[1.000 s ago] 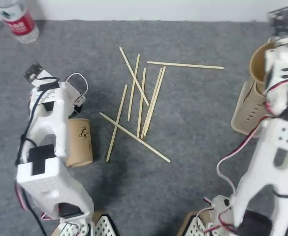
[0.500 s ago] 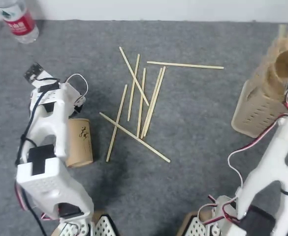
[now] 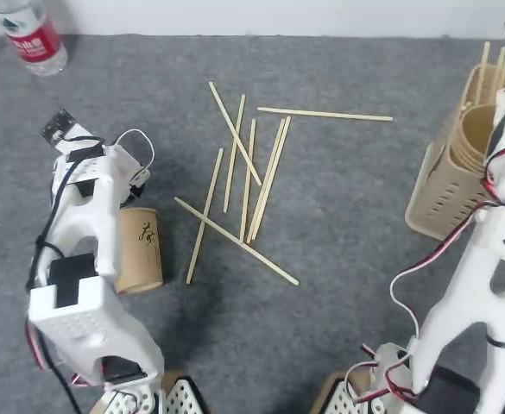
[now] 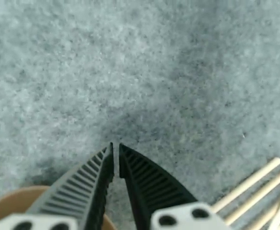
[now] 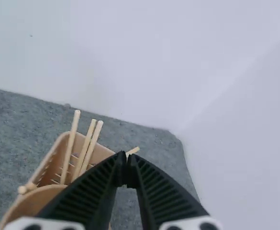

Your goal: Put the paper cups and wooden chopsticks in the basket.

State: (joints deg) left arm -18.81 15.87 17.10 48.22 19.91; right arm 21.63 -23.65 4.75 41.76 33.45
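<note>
Several wooden chopsticks (image 3: 250, 177) lie scattered on the grey carpet in the middle. A paper cup (image 3: 139, 250) lies on its side at the left, partly under my left arm. My left gripper (image 4: 115, 148) is shut and empty just above the carpet, with the cup's rim (image 4: 10, 206) beside it and chopsticks (image 4: 254, 189) a little way off. The beige slotted basket (image 3: 442, 190) stands at the right with a paper cup (image 3: 475, 138) and upright chopsticks (image 3: 485, 69) inside. My right gripper (image 5: 126, 162) hangs shut over the basket (image 5: 51, 160), above that cup's rim (image 5: 29, 201).
A plastic water bottle (image 3: 32, 34) stands at the back left corner. A white wall (image 5: 130, 57) runs along the back of the carpet behind the basket. Bare carpet lies between the chopsticks and the basket.
The right arm swung right and back over the basket. The cup still sits inside, and the basket rocked and settled upright. The left arm stayed still.
</note>
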